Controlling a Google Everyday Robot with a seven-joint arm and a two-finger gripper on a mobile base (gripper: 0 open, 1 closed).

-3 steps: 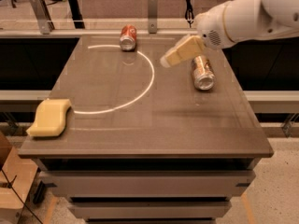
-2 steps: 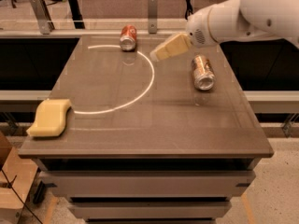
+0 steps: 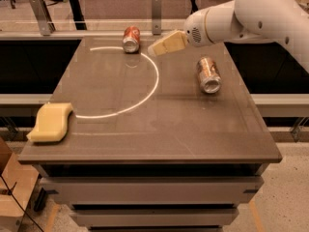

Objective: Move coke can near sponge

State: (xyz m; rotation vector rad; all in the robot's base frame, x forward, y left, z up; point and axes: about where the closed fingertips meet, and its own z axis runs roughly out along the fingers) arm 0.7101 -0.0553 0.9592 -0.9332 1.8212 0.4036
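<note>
The red coke can [image 3: 131, 38] lies on its side at the far edge of the table, silver top facing me. The pale yellow sponge [image 3: 51, 123] lies at the near left corner of the table. My gripper [image 3: 155, 49] reaches in from the right on a white arm and hovers just right of the coke can, a small gap between them. It holds nothing.
A silver-and-brownish can [image 3: 208, 75] lies on its side at the right of the dark table [image 3: 159, 129]. A white arc [image 3: 145, 93] is marked on the tabletop. A railing and posts [image 3: 156, 6] stand behind the table.
My gripper has moved left and toward the far edge, from above the silver can to just beside the coke can. The cans and sponge have not moved.
</note>
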